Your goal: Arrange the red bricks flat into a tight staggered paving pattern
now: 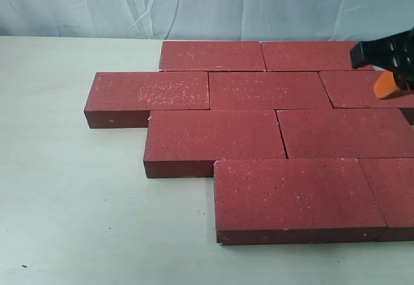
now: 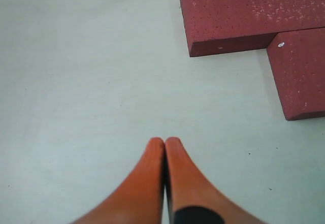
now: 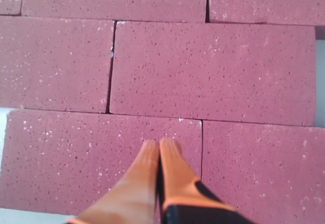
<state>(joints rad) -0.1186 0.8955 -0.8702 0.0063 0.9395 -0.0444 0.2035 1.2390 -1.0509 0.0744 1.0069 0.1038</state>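
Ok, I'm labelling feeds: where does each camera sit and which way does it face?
Exterior view: off the arms, looking down aslant across the table and red bricks; only the right tool shows.
Left wrist view: above bare table, looking down past the shut left tool; two brick ends.
Right wrist view: over the bricks, looking down past the shut right tool.
Shared: exterior and right wrist both show the right tool over the bricks.
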